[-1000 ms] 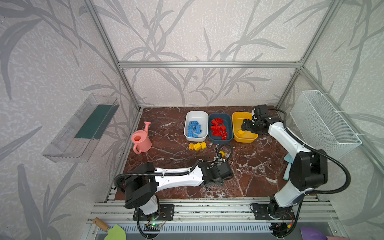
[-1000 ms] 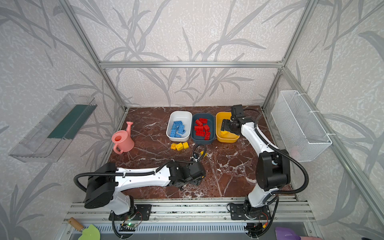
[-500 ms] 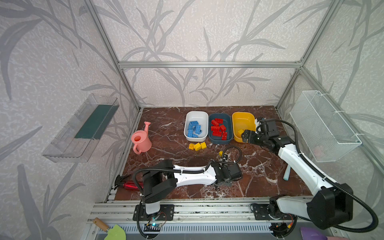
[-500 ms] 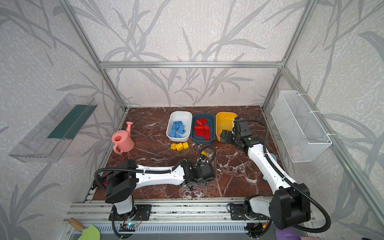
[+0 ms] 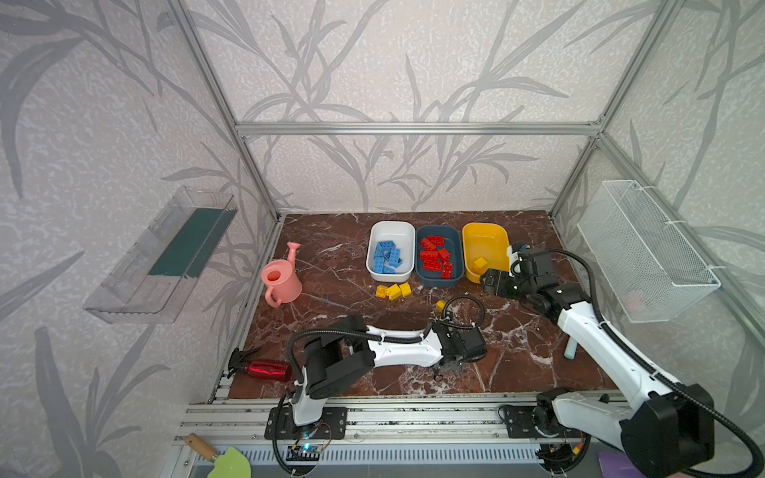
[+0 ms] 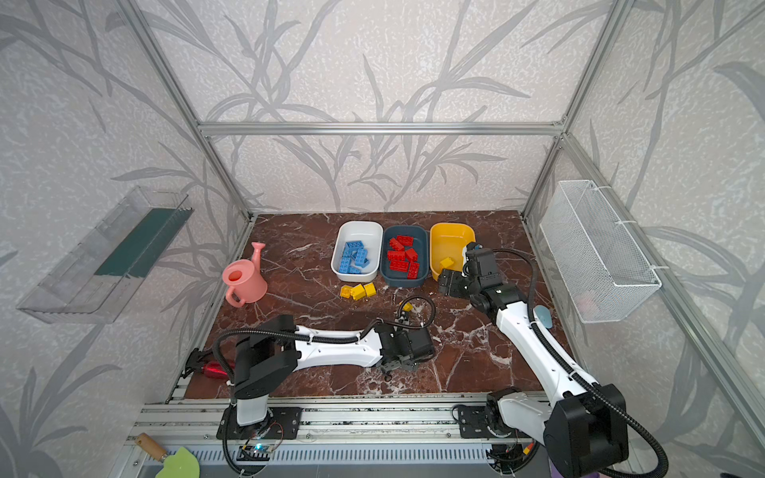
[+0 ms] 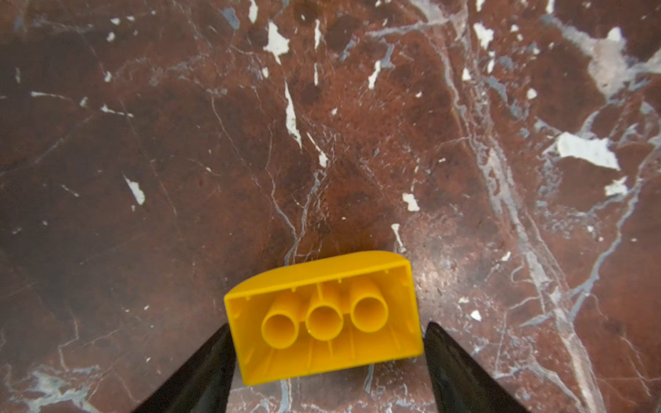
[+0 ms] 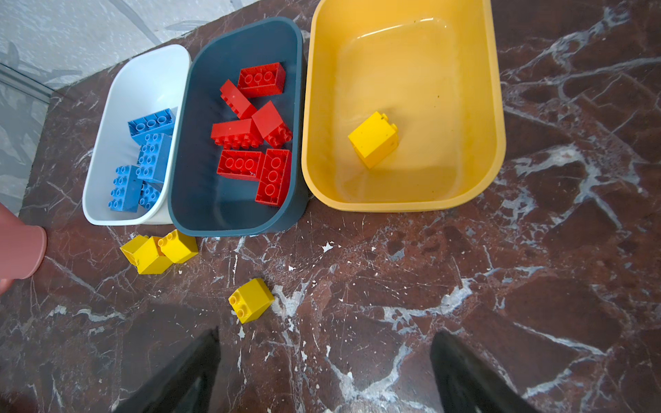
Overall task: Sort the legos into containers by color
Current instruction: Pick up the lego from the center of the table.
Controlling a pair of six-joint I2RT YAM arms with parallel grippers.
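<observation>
Black fingers [image 7: 200, 372] of left gripper [image 7: 328, 324] flanking yellow brick [image 7: 322, 318], red-brown white-veined marble table [image 7: 322, 107], ahead of right gripper [image 8: 324, 330] white tub [image 8: 143, 78] of blue bricks [image 8: 150, 157], teal tub [image 8: 200, 200] of red bricks [image 8: 236, 132], yellow tub [image 8: 411, 203]

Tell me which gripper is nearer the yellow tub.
Right. The right gripper sits off the front corner of the yellow tub; the left gripper is well away across the table, around a yellow brick.

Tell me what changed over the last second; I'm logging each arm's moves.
The right pincer drew back from over the yellow tub, open; a small yellow brick lies there. The left pincer, a long yellow brick between its fingers, shifted rightward. The white tub, teal tub, loose bricks and watering can stayed.
</observation>
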